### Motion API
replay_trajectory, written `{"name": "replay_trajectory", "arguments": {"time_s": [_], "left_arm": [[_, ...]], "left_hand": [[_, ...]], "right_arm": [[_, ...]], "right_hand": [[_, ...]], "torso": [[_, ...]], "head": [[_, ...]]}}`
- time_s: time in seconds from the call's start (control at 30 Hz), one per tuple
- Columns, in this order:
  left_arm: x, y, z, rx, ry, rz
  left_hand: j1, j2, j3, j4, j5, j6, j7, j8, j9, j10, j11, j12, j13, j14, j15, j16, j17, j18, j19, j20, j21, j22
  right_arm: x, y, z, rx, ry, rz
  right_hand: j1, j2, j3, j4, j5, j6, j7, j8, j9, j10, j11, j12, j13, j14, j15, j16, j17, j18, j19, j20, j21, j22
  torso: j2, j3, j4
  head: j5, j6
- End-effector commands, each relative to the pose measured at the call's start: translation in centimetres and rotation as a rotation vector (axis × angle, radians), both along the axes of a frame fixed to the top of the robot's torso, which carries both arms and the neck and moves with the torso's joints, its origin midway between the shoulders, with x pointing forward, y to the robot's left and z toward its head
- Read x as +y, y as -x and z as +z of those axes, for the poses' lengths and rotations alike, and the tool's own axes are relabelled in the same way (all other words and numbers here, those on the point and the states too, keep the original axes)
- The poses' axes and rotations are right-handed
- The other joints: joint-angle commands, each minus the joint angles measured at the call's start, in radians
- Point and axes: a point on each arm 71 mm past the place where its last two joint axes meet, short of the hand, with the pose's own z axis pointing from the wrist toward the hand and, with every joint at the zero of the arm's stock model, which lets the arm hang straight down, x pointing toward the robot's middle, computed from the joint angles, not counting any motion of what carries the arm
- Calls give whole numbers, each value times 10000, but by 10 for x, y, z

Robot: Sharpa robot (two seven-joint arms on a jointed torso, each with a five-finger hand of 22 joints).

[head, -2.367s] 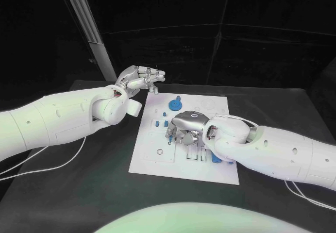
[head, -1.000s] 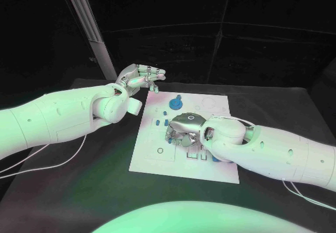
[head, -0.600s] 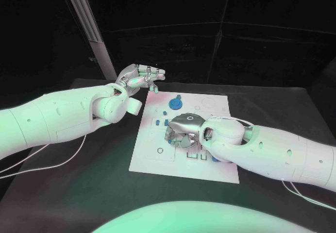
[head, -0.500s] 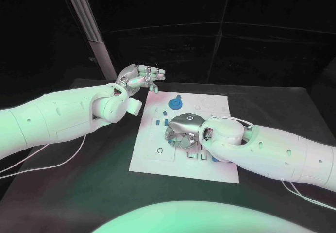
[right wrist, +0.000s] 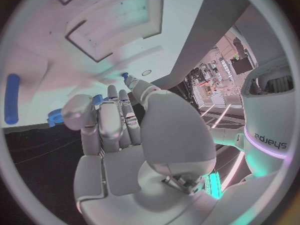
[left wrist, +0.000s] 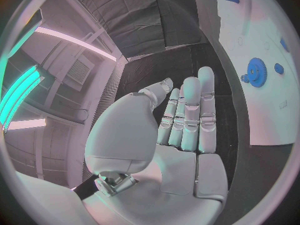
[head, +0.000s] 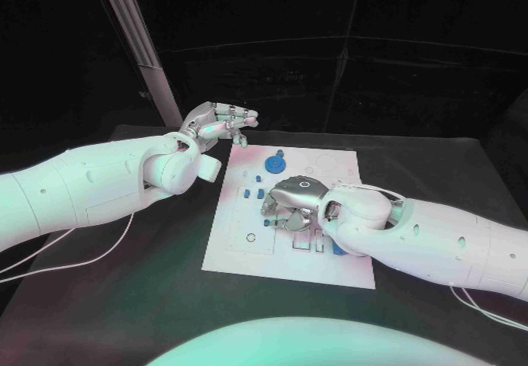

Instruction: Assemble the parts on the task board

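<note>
Two hands share the scene: the right hand (head: 291, 204) stays low over the middle of the task board (head: 236, 255), fingers curled, barely shifted; whether it pinches a part, I cannot tell. The left hand (head: 220, 122) still hovers beyond the board's far-left corner, empty, fingers loosely together. Insertion seems ongoing.

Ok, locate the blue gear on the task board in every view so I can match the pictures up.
Head view: the blue gear lies on the far part of the task board, between the left hand and the right hand.
Left wrist view: the gear sits past the fingertips, on the board.
Right wrist view: I cannot pick the gear out with certainty.
Shared landmark: the white task board.
</note>
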Motion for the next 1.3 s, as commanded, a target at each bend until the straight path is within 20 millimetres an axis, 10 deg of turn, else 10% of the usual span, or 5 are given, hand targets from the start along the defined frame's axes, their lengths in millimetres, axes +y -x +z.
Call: {"name": "replay_trajectory", "arguments": {"time_s": [0.03, 0.6, 1.3], "left_arm": [[1, 0, 1, -13, 79, -58], [1, 0, 1, 2, 85, -73], [2, 0, 1, 18, 83, -83]], "left_hand": [[106, 32, 2, -49, 38, 46, 25, 29, 1, -25, -5, 55, 6, -73, -26, -34, -7, 64, -46, -10, -28, -10], [111, 32, 3, -52, 38, 43, 24, 31, 0, -32, -4, 59, 5, -75, -26, -35, -11, 64, -45, -10, -34, -14], [118, 31, 4, -58, 38, 43, 21, 34, 1, -37, -5, 65, 4, -78, -26, -37, -15, 64, -44, -10, -41, -19]], "right_arm": [[-9, 1, 11, -496, -1079, -265], [-104, -28, 39, -63, -352, -2395], [-100, -29, 30, 264, 1355, -2000]], "right_hand": [[-49, -15, -89, -9, 62, -20, 1, 13, 13, -21, -11, 33, 12, 217, 86, -38, -25, -100, 4, 49, -55, -21], [-45, -88, -1529, -143, 294, -768, -186, -8, 14, -1724, 109, 42, -6, 86, 205, -422, -654, 70, -364, 196, -756, -1103], [253, 456, -2204, -151, 354, -228, -257, 95, 61, -498, -169, 856, 7, 102, 2, -510, -885, 57, -188, 25, -784, -1102]], "torso": [[-11, 13, -21], [-38, -6, -51], [-33, -11, -60]], "head": [[-47, 58], [-245, 234], [-211, 157]]}}
